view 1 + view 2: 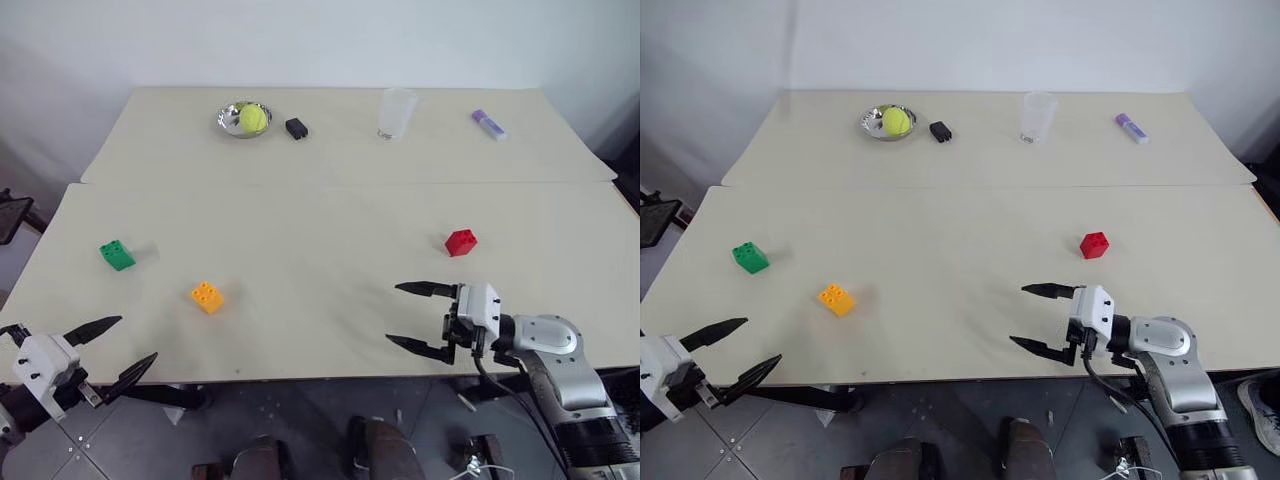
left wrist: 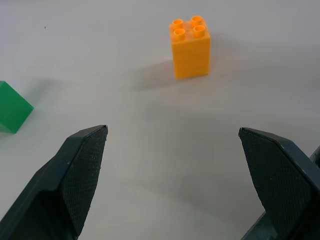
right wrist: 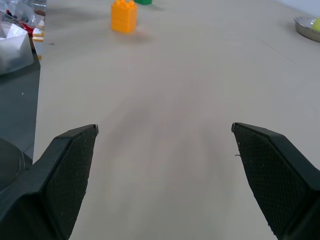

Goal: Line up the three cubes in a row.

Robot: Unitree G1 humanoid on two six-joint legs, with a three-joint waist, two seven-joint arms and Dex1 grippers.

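Left gripper [image 1: 105, 348] nearest camera, off table's near-left corner, fingers spread wide, empty. Green cube [image 1: 117, 255] near left edge of table [image 1: 320, 310]. Orange-yellow cube [image 1: 207, 296] beside it toward near edge, apart from green. Right gripper [image 1: 415, 318] over near edge, right of centre, fingers wide apart, empty, pointing left. Red cube [image 1: 461, 242] well apart, right half, beyond right gripper. Progress, judged: no row formed; all three cubes scattered, none held; gathering and aligning all remain.
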